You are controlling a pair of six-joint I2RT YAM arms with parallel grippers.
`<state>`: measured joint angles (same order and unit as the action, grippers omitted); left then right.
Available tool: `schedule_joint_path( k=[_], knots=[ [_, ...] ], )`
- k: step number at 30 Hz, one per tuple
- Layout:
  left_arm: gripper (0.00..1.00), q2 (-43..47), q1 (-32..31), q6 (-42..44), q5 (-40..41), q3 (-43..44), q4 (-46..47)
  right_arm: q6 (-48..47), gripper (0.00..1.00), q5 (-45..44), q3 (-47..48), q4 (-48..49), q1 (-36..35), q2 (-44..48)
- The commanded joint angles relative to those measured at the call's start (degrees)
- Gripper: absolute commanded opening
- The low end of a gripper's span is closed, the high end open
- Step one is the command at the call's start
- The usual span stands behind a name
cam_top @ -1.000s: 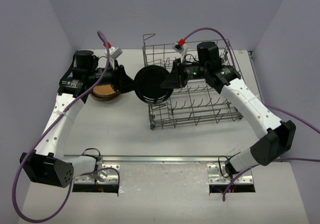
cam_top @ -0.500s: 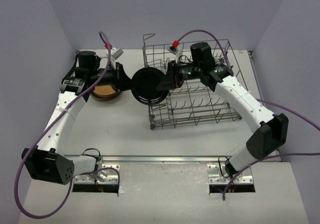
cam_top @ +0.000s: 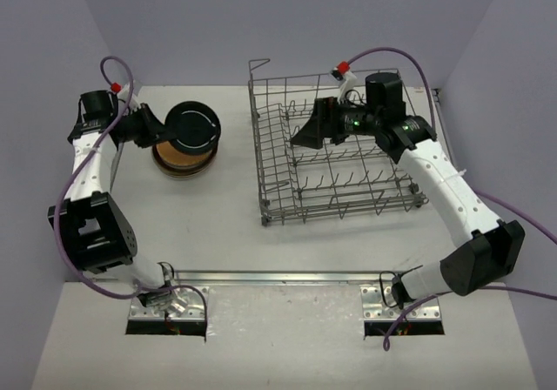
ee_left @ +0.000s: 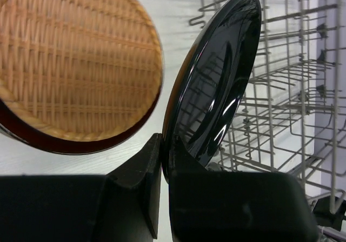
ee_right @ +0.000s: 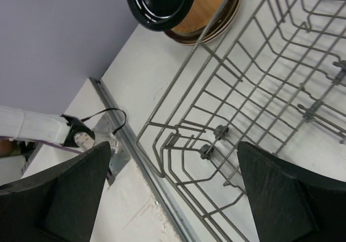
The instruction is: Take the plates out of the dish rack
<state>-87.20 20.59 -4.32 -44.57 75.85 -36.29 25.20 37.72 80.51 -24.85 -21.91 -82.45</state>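
- The white table [cam_top: 226, 225] has purple walls close on three sides. A broad bare strip lies between the rack and the plates.
- The large grey wire dish rack [cam_top: 348, 209] sits at the back right, close to the table's right edge. No plates show among its tines.
- A stack of round plates [cam_top: 178, 162] sits at the back left, topped by an orange-tan, basket-weave dish with a brown rim.
- A glossy black round plate [cam_top: 193, 127] hangs over that stack. Whether it touches the stack is unclear.
- The left gripper [ee_left: 165, 166] is clamped on the black plate's rim.
- The right gripper [cam_top: 306, 135] is over the rack, jaws spread wide and holding nothing.
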Motion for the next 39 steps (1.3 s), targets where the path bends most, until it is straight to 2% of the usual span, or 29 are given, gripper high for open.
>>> schedule_joint_path(
  k=[1,11,14,18,23,24,27,30,35,36,39],
  knots=[
    [0.0,-5.15,1.64,-1.91,3.52,3.42,0.25,0.72,0.99,-1.11,-0.62,0.95,3.79,3.43],
    [0.01,-15.84,7.36,-3.65,1.27,6.36,1.13,-0.24,0.99,-1.42,-2.06,0.69,5.47,7.74],
    [0.05,-16.95,7.8,-3.67,1.28,6.85,1.58,-0.38,0.99,-2.09,-2.06,0.69,5.56,7.83],
    [0.15,-17.98,7.87,-3.95,1.19,6.73,2.87,-0.67,0.99,-2.3,-1.69,0.49,5.65,7.18],
    [0.21,-18.98,7.88,-3.14,0.25,7.13,2.69,-0.69,0.99,-2.49,-1.76,0.42,5.73,6.95],
    [0.25,-19.2,7.81,-2.99,-0.12,7.27,2.33,-0.76,0.99,-2.63,-1.76,0.42,5.73,6.95],
    [0.54,-18.37,7.8,-2.23,-0.2,7.38,2.01,-0.89,0.99,-2.9,-2.02,0.41,5.75,7.05],
    [0.72,-15.39,7.8,-0.91,1.1,7.22,2.26,-1.28,0.99,-3.77,-2.02,0.17,5.82,7.38],
    [0.91,-7.94,7.2,3.74,5.43,8.21,1.31,-2.02,0.99,-7.27,-1.85,-0.24,6.04,8.2],
    [0.98,-6.15,6.84,5.89,6.64,8.32,1.1,-2.29,0.99,-8.85,-1.85,-0.34,6.15,8.46],
    [1.0,1.46,4.81,9.81,12.8,7.67,1.04,-4.47,0.99,-19.09,-2.35,-0.97,6.51,9.38]
  ],
)
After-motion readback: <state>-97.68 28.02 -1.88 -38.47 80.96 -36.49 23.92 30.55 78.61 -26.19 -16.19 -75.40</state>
